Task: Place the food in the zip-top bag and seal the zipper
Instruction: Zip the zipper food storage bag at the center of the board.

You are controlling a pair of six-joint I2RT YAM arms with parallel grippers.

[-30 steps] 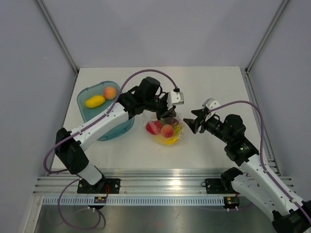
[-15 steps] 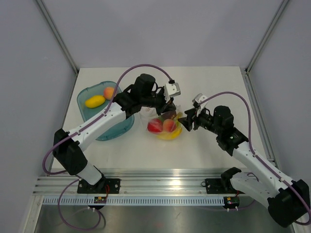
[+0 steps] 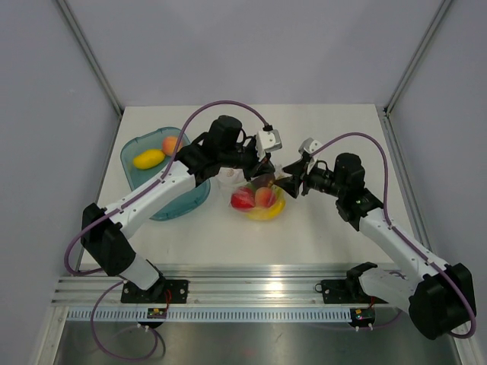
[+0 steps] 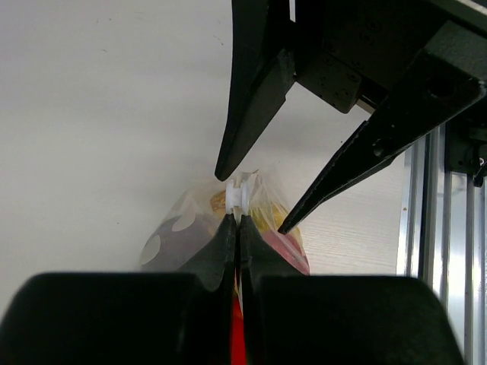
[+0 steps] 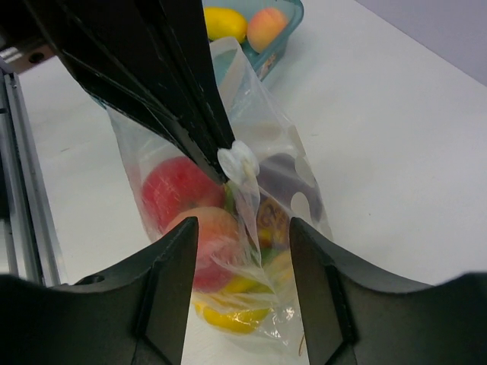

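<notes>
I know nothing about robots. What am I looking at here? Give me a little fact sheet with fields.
Left hand: shut, pinching the top edge of the clear bag at a white tab
Right hand: open, one finger on each side of the bag's top, not gripping
In the bag: red apple, peach, banana bunch, dark plum
In the teal tray: yellow lemon-like piece, second peach
Bag seal: cannot tell

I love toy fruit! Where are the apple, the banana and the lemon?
apple (image 5: 171, 194): right wrist view, its red side.
banana (image 3: 265, 214): top view, its yellow curve.
lemon (image 3: 148, 158): top view, its middle.
</notes>
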